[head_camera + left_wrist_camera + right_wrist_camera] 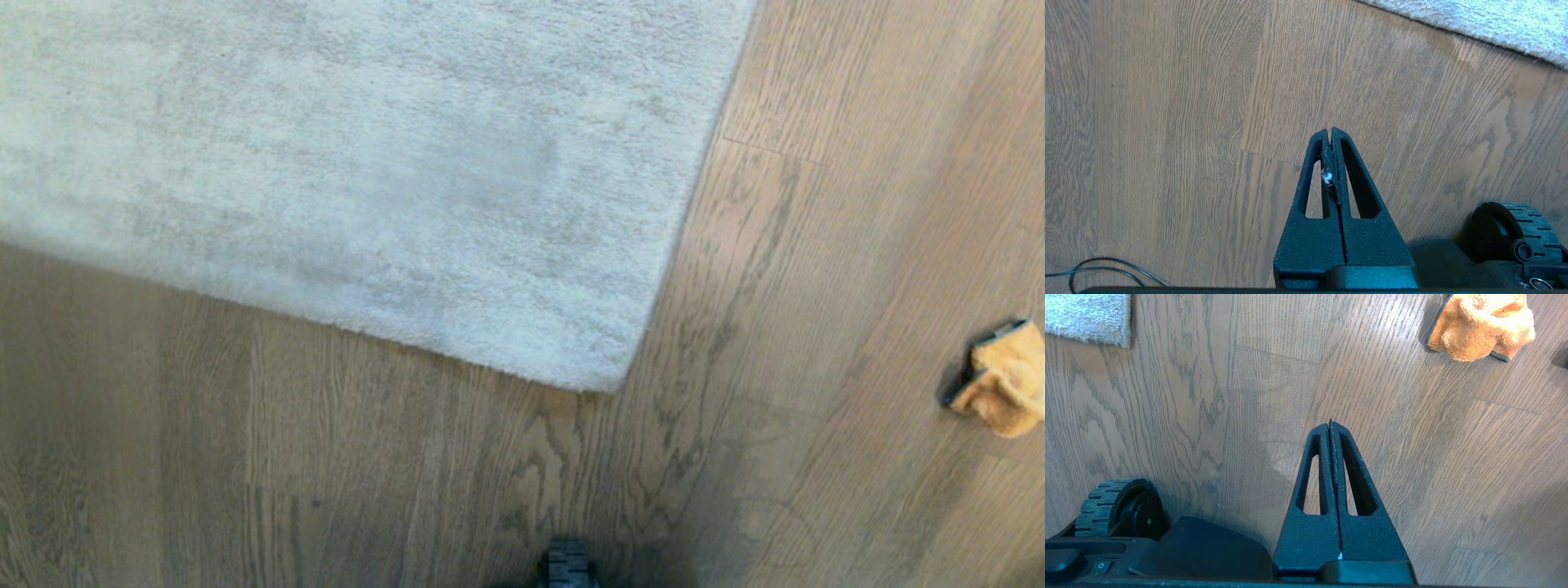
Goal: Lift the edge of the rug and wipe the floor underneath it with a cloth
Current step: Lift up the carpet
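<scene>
The pale grey rug (367,163) lies flat on the wooden floor (816,367), its near corner (608,384) pointing toward me. The orange-yellow cloth (1006,380) sits crumpled on the floor at the far right, well apart from the rug. In the right wrist view the cloth (1482,324) lies ahead of my right gripper (1329,424), which is shut and empty above bare floor. My left gripper (1329,130) is shut too, with only a bit of white lint stuck between its fingers, and the rug's edge (1486,24) lies beyond it. Neither arm shows in the head view.
My base's wheels show beside the grippers: one (1515,228) in the left wrist view, one (1114,506) in the right wrist view. A thin black cable (1098,269) loops on the floor near the left arm. A dark part of the base (567,565) sits at the bottom of the head view.
</scene>
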### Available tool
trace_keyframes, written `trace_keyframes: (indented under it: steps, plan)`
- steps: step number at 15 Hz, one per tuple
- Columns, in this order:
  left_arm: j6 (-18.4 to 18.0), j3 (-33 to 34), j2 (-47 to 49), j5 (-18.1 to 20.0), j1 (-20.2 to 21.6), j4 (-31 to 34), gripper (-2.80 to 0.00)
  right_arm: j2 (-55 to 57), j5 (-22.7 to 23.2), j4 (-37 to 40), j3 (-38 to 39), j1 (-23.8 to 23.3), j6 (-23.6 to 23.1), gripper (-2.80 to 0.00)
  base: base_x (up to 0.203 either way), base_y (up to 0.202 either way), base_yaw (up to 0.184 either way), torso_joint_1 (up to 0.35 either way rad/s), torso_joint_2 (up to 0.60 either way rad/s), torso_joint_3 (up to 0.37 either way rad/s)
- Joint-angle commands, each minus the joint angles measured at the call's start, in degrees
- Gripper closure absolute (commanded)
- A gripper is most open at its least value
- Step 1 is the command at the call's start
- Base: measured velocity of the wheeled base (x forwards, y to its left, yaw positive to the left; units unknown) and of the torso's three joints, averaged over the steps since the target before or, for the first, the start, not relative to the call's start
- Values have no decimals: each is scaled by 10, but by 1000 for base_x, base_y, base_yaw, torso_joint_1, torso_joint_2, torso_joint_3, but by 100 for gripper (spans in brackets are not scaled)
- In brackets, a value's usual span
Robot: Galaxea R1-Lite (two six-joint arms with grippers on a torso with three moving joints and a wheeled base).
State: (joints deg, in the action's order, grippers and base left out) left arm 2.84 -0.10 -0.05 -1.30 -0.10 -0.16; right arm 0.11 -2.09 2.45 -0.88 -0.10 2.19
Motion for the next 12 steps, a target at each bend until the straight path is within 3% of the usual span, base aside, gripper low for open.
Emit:
trace_keyframes:
  steps: [1,12]
  plan:
    - [1,0,0,0,0,0,0,0,0,0,0,0,0,0,0,0,0,0,0,0]
    - [2,0,0,-1,0,-1,0,0,0,0,0,0,0,0,0,0,0,0,0,0]
